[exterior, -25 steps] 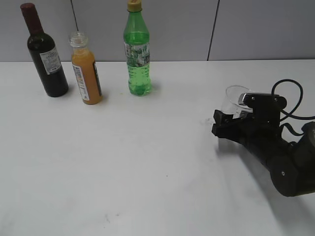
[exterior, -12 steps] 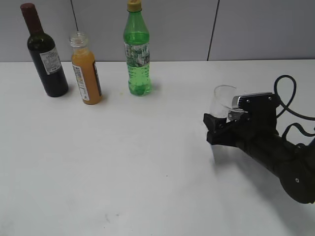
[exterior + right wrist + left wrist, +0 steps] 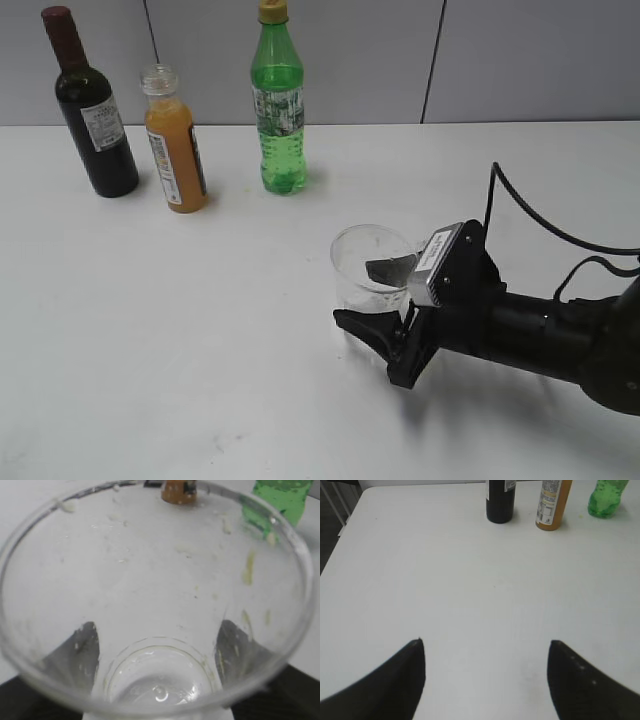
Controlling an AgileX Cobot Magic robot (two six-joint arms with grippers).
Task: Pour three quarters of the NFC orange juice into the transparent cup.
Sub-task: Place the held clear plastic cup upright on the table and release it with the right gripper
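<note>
The NFC orange juice bottle [image 3: 176,140] stands capless at the back left, between the wine bottle and the green bottle; its lower part shows in the left wrist view [image 3: 552,504] and its base in the right wrist view [image 3: 178,491]. My right gripper [image 3: 380,300] is shut on the transparent cup [image 3: 372,262], holding it near the table's middle. The empty cup fills the right wrist view [image 3: 155,605], both fingers showing through its walls. My left gripper [image 3: 485,677] is open and empty over bare table, and out of the exterior view.
A dark wine bottle [image 3: 92,110] with a red top stands at the far back left. A tall green bottle [image 3: 278,105] with a yellow cap stands right of the juice. The right arm's black cable [image 3: 560,235] loops over the table's right side.
My right gripper has carried the transparent cup left and toward the front, from the right side to near the middle. The bottles have not moved.
</note>
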